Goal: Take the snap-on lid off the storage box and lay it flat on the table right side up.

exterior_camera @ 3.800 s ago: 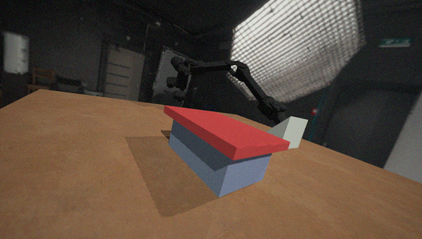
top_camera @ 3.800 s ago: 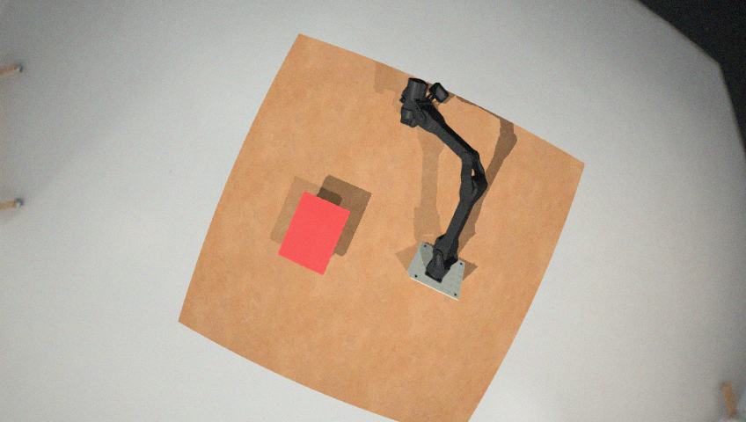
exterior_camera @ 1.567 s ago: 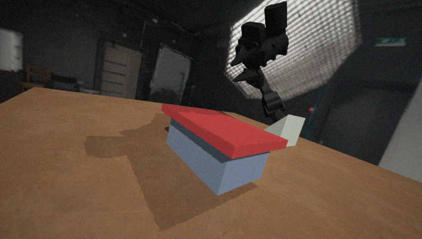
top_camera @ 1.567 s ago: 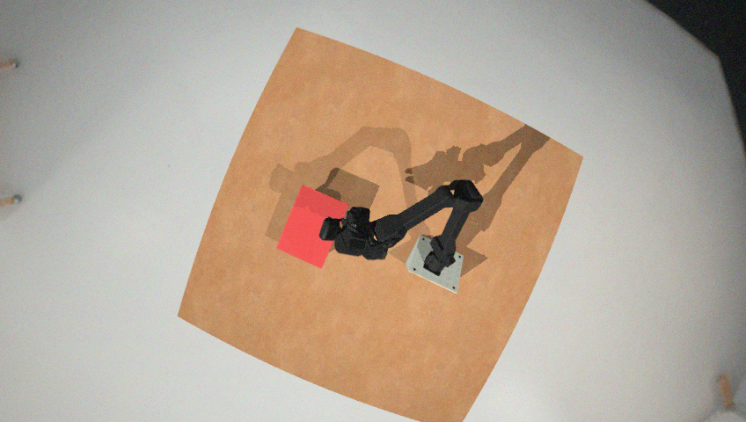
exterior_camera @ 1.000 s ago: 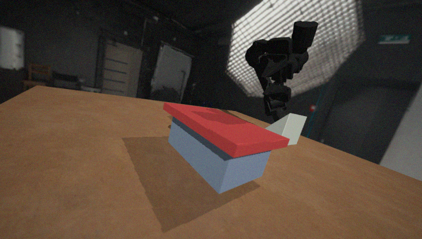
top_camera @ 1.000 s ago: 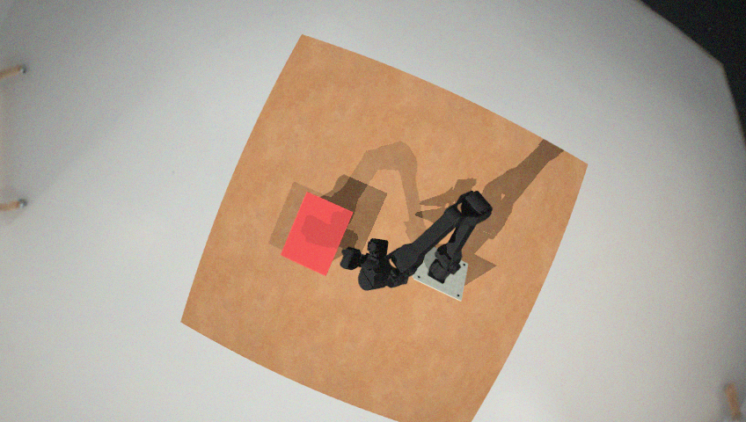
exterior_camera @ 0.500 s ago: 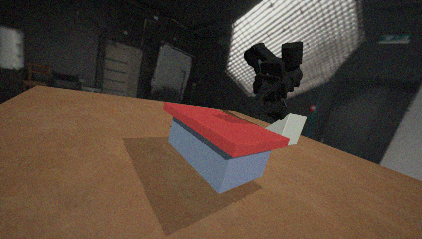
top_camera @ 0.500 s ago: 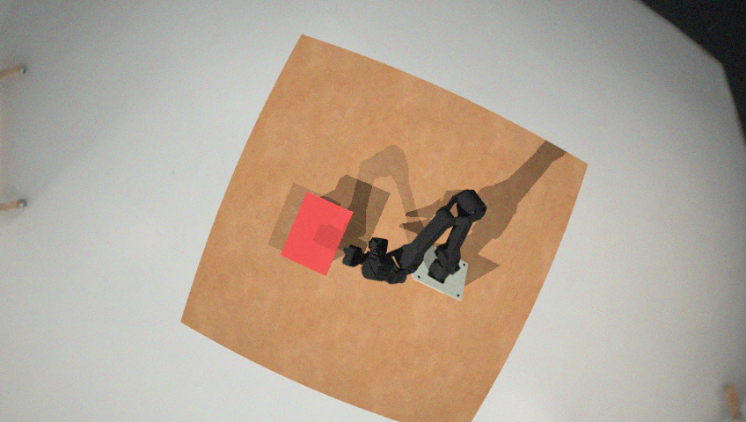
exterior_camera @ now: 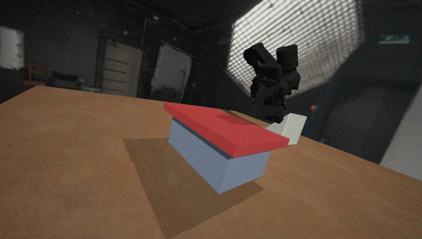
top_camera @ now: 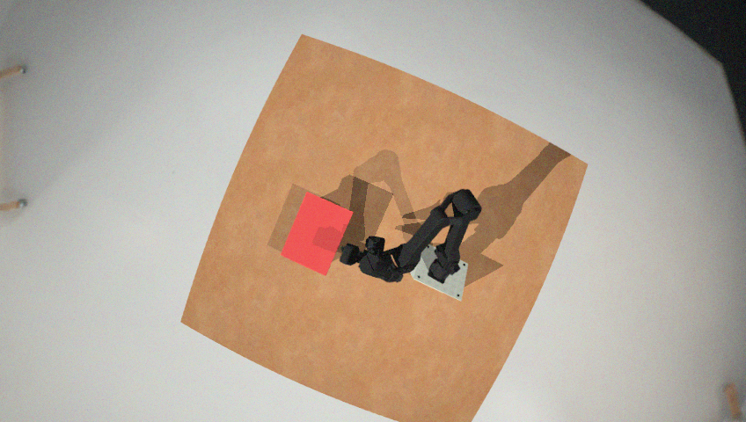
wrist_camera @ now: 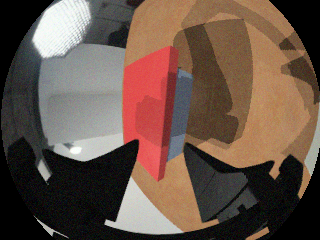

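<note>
Exterior view: the red lid (top_camera: 317, 224) (exterior_camera: 204, 130) (wrist_camera: 140, 87) sits on the blue storage box (exterior_camera: 198, 154) (wrist_camera: 181, 110), covering its top and overhanging its walls. The box stands upright on the brown worktop (top_camera: 314, 339) (exterior_camera: 73, 112) (wrist_camera: 270, 90). A dark shadow patch (top_camera: 326, 237) (exterior_camera: 235, 119) (wrist_camera: 152, 120) falls across the lid. Wrist view: the pincer (top_camera: 361, 256) (exterior_camera: 264, 100) (wrist_camera: 162, 144) is spread, its two black fingers apart with nothing pinched between them. Top view: the black arm (top_camera: 424, 235) (exterior_camera: 288, 79) bends toward the lid, whose upper face, a plain rectangle, lies mostly unobscured.
</note>
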`<state>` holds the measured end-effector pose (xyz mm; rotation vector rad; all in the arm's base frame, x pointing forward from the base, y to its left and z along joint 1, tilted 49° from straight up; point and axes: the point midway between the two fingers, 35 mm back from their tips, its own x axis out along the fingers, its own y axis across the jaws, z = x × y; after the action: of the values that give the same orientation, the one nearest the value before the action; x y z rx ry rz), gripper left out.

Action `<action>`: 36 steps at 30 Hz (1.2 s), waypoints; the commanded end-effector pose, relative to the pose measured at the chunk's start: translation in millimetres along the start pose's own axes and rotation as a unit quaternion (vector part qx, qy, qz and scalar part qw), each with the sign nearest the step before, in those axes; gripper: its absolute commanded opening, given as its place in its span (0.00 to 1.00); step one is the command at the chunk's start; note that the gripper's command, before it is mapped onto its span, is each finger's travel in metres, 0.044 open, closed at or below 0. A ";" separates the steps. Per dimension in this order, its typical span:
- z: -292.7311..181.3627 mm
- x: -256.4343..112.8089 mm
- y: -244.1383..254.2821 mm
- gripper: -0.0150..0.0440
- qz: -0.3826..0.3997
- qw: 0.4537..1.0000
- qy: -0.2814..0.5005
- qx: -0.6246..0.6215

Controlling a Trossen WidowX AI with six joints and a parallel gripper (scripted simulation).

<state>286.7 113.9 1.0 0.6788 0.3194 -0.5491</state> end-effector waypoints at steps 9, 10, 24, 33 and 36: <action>-2.2 21.6 -1.5 0.65 -0.004 1.000 0.002 -0.004; -2.1 23.2 -1.5 0.65 -0.004 1.000 0.002 -0.004; -0.4 46.2 -2.3 0.65 -0.002 1.000 0.000 -0.004; 1.7 58.3 -3.4 0.65 0.001 1.000 -0.003 -0.005; 1.7 58.5 -3.4 0.56 0.001 1.000 -0.003 -0.005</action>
<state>331.5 90.4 -22.1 0.6750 0.3105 -0.5466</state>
